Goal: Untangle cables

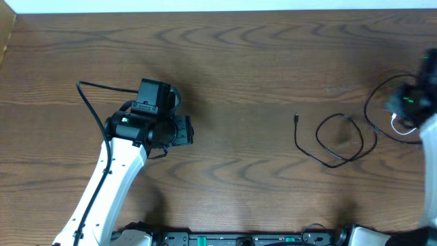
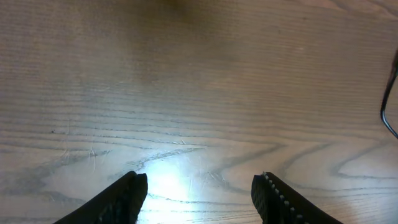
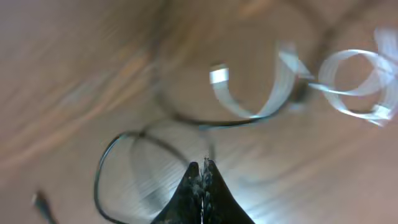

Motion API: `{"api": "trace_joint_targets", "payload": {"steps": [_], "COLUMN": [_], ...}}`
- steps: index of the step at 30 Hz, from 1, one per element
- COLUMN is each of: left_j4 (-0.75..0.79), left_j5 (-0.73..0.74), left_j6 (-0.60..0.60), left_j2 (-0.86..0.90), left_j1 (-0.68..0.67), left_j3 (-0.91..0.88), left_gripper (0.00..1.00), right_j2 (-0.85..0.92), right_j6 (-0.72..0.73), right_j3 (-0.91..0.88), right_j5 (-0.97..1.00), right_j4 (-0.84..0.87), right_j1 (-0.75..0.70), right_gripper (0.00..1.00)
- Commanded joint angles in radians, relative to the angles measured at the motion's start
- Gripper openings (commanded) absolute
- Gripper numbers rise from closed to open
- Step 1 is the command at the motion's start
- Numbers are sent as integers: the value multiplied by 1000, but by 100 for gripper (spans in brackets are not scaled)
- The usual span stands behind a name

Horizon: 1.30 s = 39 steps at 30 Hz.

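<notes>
Fingers on right arm (image 3: 194, 186) pinched together high above black cable (image 1: 296, 137), white cable (image 3: 280, 84).

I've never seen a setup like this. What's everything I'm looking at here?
table: one, brown wood grain, under everything
black cable: one, black, loosely looped right of centre, small plug at its free end
white cable: one, white, curled at the far right edge by the black loops
left arm: one, white with black wrist, lower left
right arm: one, white, right edge
left gripper: one, black, open, empty, over bare wood
right gripper: one, black, shut, tips high above the cables; unclear whether it pinches one
</notes>
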Motion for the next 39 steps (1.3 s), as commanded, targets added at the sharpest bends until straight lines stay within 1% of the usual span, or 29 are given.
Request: {"api": "trace_joint_targets", "payload": {"steps": [1,2,4,5,6,7,9,10,12,16,20,25,26,27,31,36,39], "left_j4": [-3,-3,-3,-3,-3,-3,-4,-4,-4,-4,-4,-3,-3,-3,-4,-3,-3], "left_j5": [-10,-10,-10,-10,-10,-10,-10,-10,-10,-10,-10,-10,-10,-10,-10,-10,-10], "left_j6": [5,5,5,5,5,5,4,2,1,2,2,2,2,2,2,2,2], "left_j2": [1,1,1,1,1,1,1,1,1,1,1,1,1,1,1,1,1], "left_j1": [-1,-1,-1,-1,-1,-1,-1,-1,-1,-1,-1,-1,-1,-1,-1,-1,-1], "left_j3": [-12,-12,-12,-12,-12,-12,-12,-12,-12,-12,-12,-12,-12,-12,-12,-12,-12], "left_gripper": [60,60,60,60,60,60,60,60,60,60,60,60,60,60,60,60,60], "right_j2": [-16,-12,-4,3,10,19,30,40,55,94,120,121,121,121,121,121,121], "right_j6": [112,113,84,-6,-50,-113,-149,-162,-169,-169,-167,-142,-143,-143,-142,-142,-140], "right_j3": [4,4,3,3,2,1,-2,-4,-10,-50,-145,-287,-345,-368,-450,-552,-597], "right_j5": [26,-2,-104,-248,-323,-417,-455,-456,-457,-457,-457,-457,-457,-455,-453,-453,-453], "right_j4": [11,14,25,29,27,7,-28,-58,-102,-176,-161,-46,45,84,214,354,407], "right_j1": [-131,-157,-187,-188,-180,-159,-124,-91,-42,66,163,256,294,307,344,376,380], "right_gripper": [1,1,6,18,24,36,47,54,59,61,61,61,59,58,53,52,50]}}
